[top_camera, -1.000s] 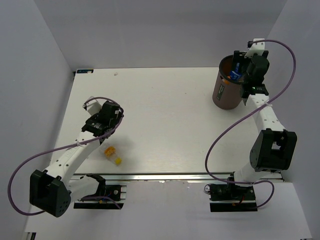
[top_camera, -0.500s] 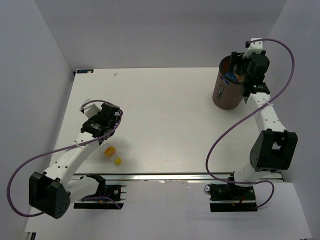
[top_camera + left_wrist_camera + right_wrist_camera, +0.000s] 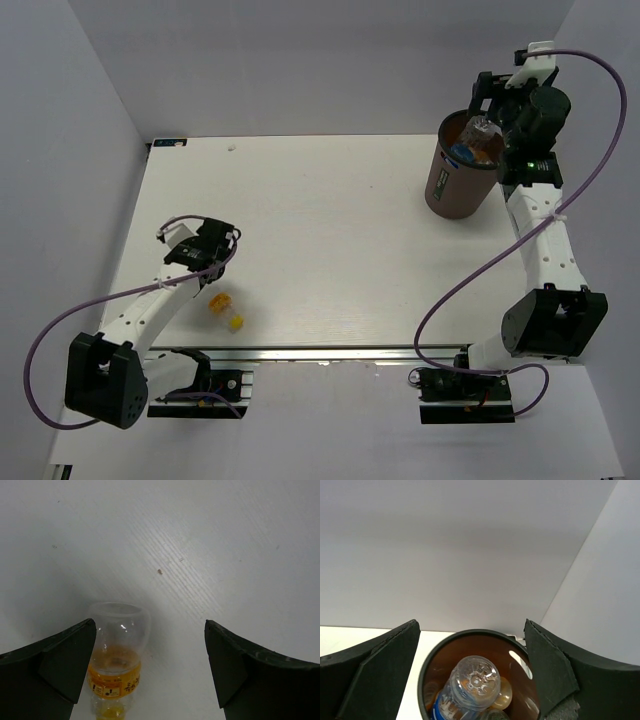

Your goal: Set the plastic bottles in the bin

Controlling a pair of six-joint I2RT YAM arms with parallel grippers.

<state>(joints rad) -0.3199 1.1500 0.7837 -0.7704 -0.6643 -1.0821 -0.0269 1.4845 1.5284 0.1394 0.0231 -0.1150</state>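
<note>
Lying beyond spread left jaws: bottle (image 3: pixel 116 652)

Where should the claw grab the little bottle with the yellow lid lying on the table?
Around its labelled middle, coming straight down from above. The small bottle lies on its side on the table, so its round flanks are free for the fingers. The open left claw should probably shift sideways first, because the bottle sits off-centre, near one finger.

Nothing can be read. The small bottle (image 3: pixel 117 650) on the worktop (image 3: pixel 225 540) bears an orange label (image 3: pixel 114 680) with blurred dark marks; the clear bottle (image 3: pixel 472 682) inside the bin (image 3: pixel 442 662) shows a blue label (image 3: pixel 442 709), its print illegible.
</note>
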